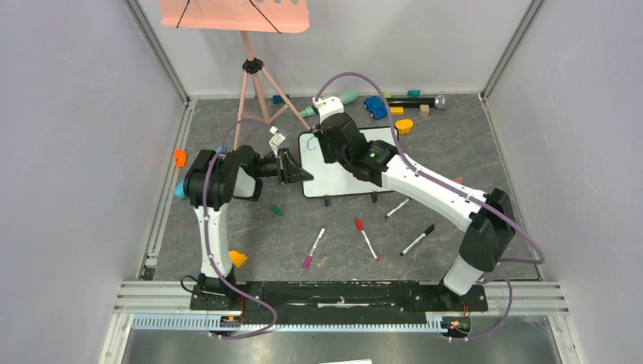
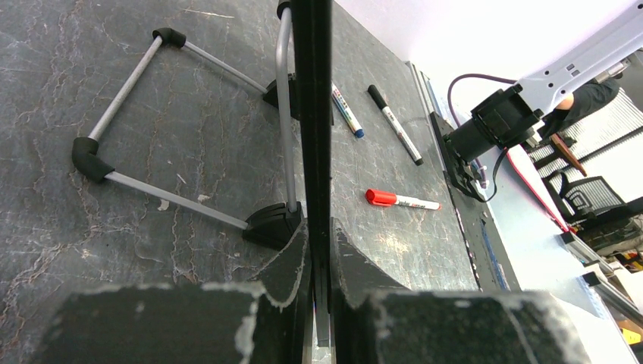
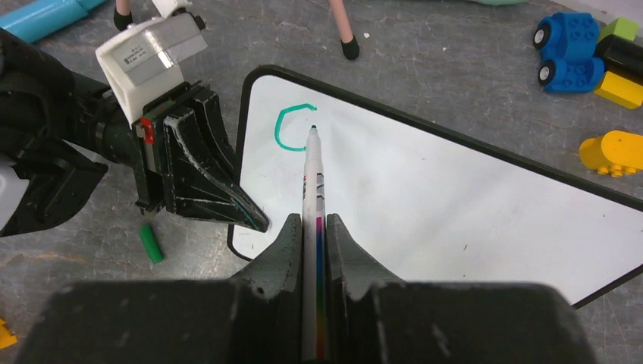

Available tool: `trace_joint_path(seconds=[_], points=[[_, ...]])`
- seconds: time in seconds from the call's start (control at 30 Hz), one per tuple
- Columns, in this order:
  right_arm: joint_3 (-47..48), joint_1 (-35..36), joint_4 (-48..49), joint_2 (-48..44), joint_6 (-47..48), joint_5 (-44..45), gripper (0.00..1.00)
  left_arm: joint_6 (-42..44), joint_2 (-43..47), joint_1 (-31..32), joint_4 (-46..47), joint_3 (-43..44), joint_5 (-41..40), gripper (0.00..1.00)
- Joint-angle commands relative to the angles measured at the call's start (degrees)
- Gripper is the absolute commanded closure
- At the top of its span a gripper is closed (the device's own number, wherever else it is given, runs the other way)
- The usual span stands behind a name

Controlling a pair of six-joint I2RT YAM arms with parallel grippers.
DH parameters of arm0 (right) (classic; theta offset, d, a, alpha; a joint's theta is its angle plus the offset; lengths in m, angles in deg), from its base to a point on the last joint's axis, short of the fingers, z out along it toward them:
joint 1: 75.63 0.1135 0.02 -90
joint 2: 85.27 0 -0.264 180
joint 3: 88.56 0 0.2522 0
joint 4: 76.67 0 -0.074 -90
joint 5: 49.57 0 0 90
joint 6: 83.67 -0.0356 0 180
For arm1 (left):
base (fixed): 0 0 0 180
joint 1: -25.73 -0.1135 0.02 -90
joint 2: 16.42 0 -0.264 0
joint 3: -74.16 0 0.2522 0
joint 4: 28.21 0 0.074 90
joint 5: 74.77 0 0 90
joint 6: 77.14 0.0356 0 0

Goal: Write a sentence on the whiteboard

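The whiteboard (image 1: pixel 345 182) stands tilted at the table's middle; its face fills the right wrist view (image 3: pixel 455 197). My left gripper (image 1: pixel 293 167) is shut on its left rim, which runs edge-on between the jaws in the left wrist view (image 2: pixel 312 114). My right gripper (image 3: pixel 315 227) is shut on a white marker (image 3: pixel 313 171), its tip touching the board's top left corner. Of the sentence, only one teal-green "c" (image 3: pixel 286 127) shows, just left of the tip. In the top view that corner is in plain sight left of my right gripper (image 1: pixel 331 140).
A green cap (image 1: pixel 277 210) lies left of the board. Several markers (image 1: pixel 367 240) lie in front of it. Toy blocks and a blue car (image 1: pixel 375 106) sit at the back. The pink tray on its tripod (image 1: pixel 252 83) stands back left. The board's wire stand (image 2: pixel 114 114) rests behind.
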Motion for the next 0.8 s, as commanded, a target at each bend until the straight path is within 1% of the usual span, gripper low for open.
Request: trace_joint_path(seconds=[0.0,0.27,0.77], points=[[0.42,-0.21,1.71,-1.25,0.36,1.91,1.0,1.54,0.44,0.01,5.53,1.16,1.01,0.98],[1.78,-1.16,0.2,0.73,-0.36,1.66,1.0,1.53,0.44,0.01,5.54,1.16,1.04,0.98],[2.16,-2.13,0.24,2.32,-1.1,-0.36,1.0,1.52,0.44,0.04,5.55,1.07,1.05,0.98]])
